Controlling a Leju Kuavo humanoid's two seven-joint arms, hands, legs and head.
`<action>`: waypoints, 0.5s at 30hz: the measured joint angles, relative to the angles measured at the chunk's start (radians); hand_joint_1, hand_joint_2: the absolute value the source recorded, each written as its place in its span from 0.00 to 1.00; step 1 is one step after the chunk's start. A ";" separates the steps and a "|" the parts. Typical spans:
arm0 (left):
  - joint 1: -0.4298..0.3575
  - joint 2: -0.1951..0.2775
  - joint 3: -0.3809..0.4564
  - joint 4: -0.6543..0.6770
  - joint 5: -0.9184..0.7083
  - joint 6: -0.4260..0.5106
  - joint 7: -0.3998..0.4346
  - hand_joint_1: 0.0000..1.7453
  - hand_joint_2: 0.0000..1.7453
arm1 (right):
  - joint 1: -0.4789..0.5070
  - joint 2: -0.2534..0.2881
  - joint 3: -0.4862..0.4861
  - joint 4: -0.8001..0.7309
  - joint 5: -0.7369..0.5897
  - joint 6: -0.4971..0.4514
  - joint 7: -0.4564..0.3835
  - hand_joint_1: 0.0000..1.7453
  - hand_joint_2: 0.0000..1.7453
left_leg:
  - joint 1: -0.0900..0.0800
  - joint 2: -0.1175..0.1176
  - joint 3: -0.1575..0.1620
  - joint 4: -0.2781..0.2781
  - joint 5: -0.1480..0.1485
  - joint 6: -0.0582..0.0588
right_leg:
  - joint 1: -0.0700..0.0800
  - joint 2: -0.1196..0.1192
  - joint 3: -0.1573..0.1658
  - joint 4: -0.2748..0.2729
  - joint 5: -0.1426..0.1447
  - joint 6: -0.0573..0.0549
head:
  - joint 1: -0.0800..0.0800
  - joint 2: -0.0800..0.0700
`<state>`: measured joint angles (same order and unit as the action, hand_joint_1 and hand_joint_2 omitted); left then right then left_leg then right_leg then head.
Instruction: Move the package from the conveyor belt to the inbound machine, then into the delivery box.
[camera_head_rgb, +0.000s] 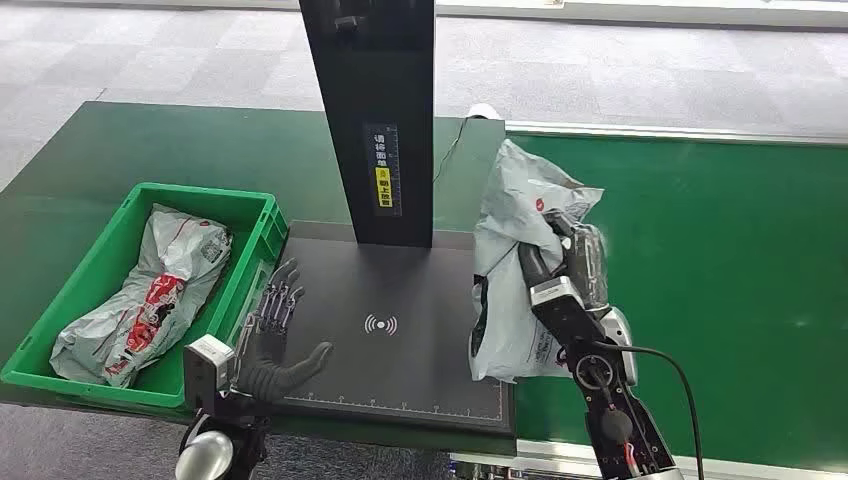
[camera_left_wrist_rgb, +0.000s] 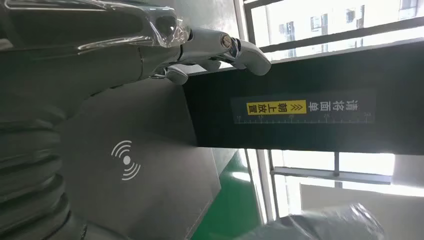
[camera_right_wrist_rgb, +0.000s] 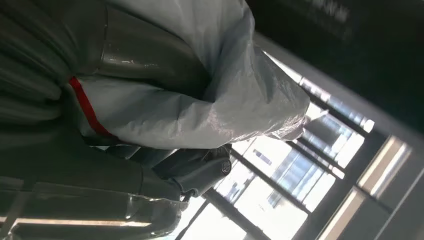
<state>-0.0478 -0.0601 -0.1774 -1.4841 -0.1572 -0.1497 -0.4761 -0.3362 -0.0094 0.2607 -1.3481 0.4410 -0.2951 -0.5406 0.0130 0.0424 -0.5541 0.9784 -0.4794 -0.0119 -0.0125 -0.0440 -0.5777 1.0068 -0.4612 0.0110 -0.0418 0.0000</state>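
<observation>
Package (camera_head_rgb: 520, 260) gripped upright in your right robot hand (camera_head_rgb: 565, 265) at frame centre-right, beside scanner plate (camera_head_rgb: 400, 340) (left robot hand (camera_head_rgb: 275, 335) spread, holding nothing).

Right hand (camera_head_rgb: 562, 262) gripping package (camera_head_rgb: 520, 260), wrist raised; left hand (camera_head_rgb: 272, 335) held flat, fingers spread forward, thumb out to the side, holding nothing.
</observation>
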 joint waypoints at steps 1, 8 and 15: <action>-0.003 0.001 -0.002 0.003 0.000 0.000 -0.001 0.00 1.00 | 0.000 -0.002 0.018 0.007 0.015 0.010 0.000 1.00 1.00 | 0.000 0.000 0.000 0.000 0.000 0.000 | 0.000 0.000 0.000 0.000 0.000 0.000 | 0.000 0.000; -0.017 0.008 -0.013 0.024 0.000 0.000 -0.009 0.00 1.00 | -0.001 -0.011 0.159 0.066 0.074 0.078 0.001 1.00 1.00 | 0.000 0.000 -0.001 0.000 0.000 0.000 | 0.000 -0.001 -0.001 0.000 0.000 0.000 | 0.000 0.000; -0.036 0.021 -0.013 0.051 0.008 -0.024 -0.035 0.00 1.00 | -0.034 -0.034 0.306 0.183 0.179 0.279 0.007 1.00 1.00 | 0.000 -0.001 -0.001 0.000 0.000 0.000 | 0.000 -0.001 0.000 0.000 0.000 0.000 | 0.000 0.000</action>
<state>-0.0839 -0.0392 -0.1905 -1.4331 -0.1492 -0.1736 -0.5116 -0.3701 -0.0437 0.5667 -1.1646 0.6198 -0.0164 -0.5335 0.0129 0.0414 -0.5549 0.9786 -0.4794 -0.0118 -0.0126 -0.0448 -0.5781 1.0067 -0.4613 0.0110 -0.0418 0.0000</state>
